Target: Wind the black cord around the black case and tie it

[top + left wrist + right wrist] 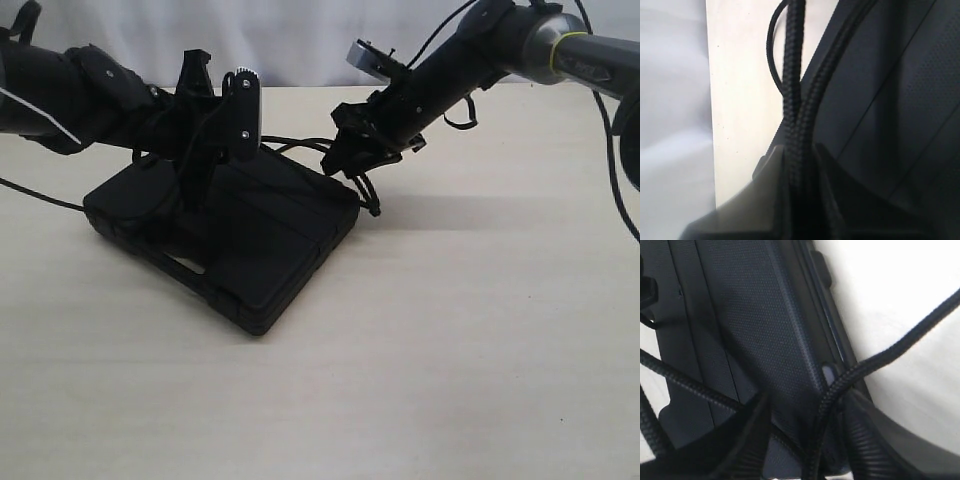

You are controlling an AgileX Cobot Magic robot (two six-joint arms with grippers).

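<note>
The black case (250, 240) lies flat on the table, left of centre. My left gripper (212, 140) hangs over the case's back part. In the left wrist view this gripper (797, 150) is shut on two strands of the black cord (792, 100), beside the case (890, 100). A stretch of cord (295, 143) runs from there to my right gripper (352, 152) at the case's far right corner, and a bit dangles below it. In the right wrist view the right gripper (805, 397) stands open over the case (755, 325). The cord (875, 357) passes between its fingers, against one of them.
The light wooden table (480, 350) stretches around the case, with a white backdrop (300, 40) behind. Thin robot cables (610, 180) hang at the right. Another cord strand (685, 382) crosses the case lid.
</note>
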